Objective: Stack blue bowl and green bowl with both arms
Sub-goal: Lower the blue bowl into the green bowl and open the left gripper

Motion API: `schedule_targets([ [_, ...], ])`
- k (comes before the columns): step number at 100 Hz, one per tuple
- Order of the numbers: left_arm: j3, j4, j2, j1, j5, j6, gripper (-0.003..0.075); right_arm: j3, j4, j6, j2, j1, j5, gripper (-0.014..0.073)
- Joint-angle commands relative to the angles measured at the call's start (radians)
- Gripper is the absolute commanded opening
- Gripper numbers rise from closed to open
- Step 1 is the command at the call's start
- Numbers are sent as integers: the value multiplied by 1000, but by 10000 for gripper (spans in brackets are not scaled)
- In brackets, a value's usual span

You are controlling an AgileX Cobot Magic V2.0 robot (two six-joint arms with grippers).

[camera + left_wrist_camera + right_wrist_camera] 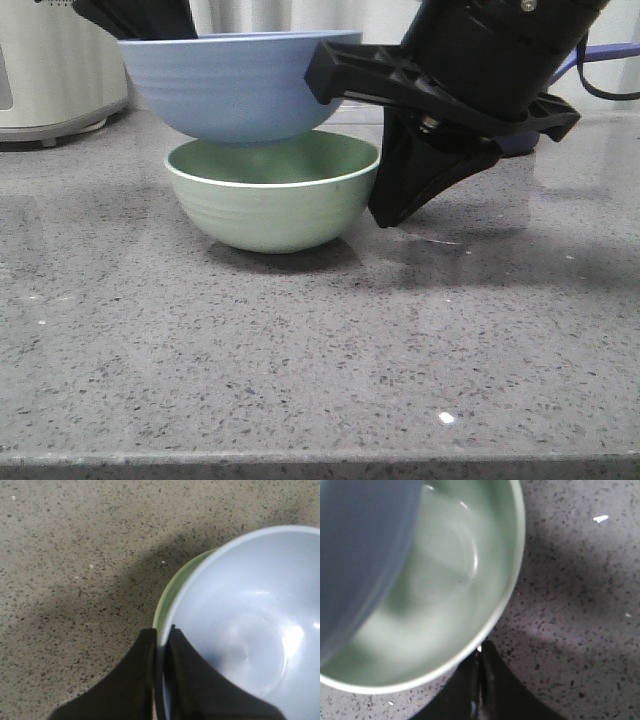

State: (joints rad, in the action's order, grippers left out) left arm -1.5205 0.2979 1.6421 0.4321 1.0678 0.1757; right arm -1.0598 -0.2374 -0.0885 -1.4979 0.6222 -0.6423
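Left gripper (161,645) jaws pinch pale blue round matte bowl (240,85) rim over mint-green round matte bowl (272,195); right gripper (479,667) at 3 o'clock, jaws closed, empty.

The blue bowl (235,88) is pale powder blue. The green bowl (272,205) is mint with a lighter rim and faint ridges. The surface (320,350) is grey, speckled dark; both claws are black.

The blue bowl (235,85) looks matt and smooth, like plastic, with faint ridges outside; its inside shows soft highlights. The green bowl (272,195) has the same matt finish, faintly ridged. The counter (320,360) is grey speckled stone, polished and slightly reflective. Both hands look like matt black plastic.
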Motion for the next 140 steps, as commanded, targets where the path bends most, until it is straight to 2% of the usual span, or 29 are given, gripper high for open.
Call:
schedule_targets([
  [1,-33,32,-33,14,-43,-10,-20,-23,-12,12,33,-2,39,-81],
  [68,-33,65,-30,15,-63,-10,-15,-23,-12,12,33,-2,39,-81],
  [75,-33,81,-30,15,-65,-10,32,-23,-12,12,33,-2,39,-81],
  [90,-33,83,-30,15,-67,-6,232,-23,-12,12,33,-2,39,-81],
  [96,-33,83,-30,15,-67,-6,288,-23,-12,12,33,-2,39,-81],
  [101,-33,83,-30,15,-67,-6,307,-23,-12,12,33,-2,39,-81],
  [140,-33,74,-51,11,-71,-6,303,-23,-12,10,33,-4,40,-81],
])
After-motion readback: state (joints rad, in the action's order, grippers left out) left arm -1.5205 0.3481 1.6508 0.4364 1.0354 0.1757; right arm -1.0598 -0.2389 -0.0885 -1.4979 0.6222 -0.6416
